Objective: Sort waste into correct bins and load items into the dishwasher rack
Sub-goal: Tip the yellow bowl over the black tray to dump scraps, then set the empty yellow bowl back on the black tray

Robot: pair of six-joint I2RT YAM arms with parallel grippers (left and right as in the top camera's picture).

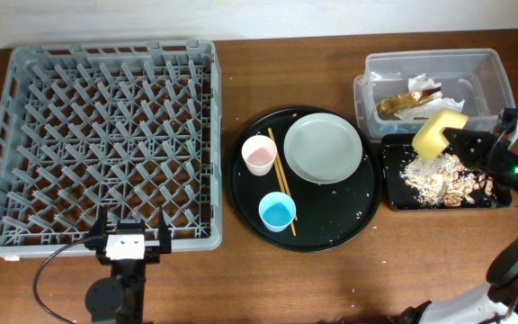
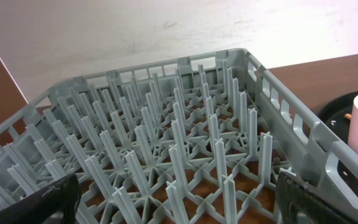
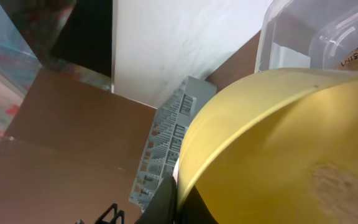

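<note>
yellow bowl [image 1: 437, 133] tilted over black tray [image 1: 394, 200], gripped by right fingers [image 1: 464, 142]; left fingers [image 2: 36, 202] — open

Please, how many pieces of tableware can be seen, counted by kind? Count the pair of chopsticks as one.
Cups: 2 (pink cup, blue cup)
Plates: 1 (grey-white plate)
Bowls: 1 (yellow bowl)
Chopstick pairs: 1 (chopsticks)
Total: 5

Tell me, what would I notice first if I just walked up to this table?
The huge grey dishwasher rack on the left, with nothing in it. Then the right gripper holding a yellow bowl tipped over the shallow black tray of food scraps on the right. Between them, a round black tray carries a plate, pink cup, blue cup and chopsticks.
</note>
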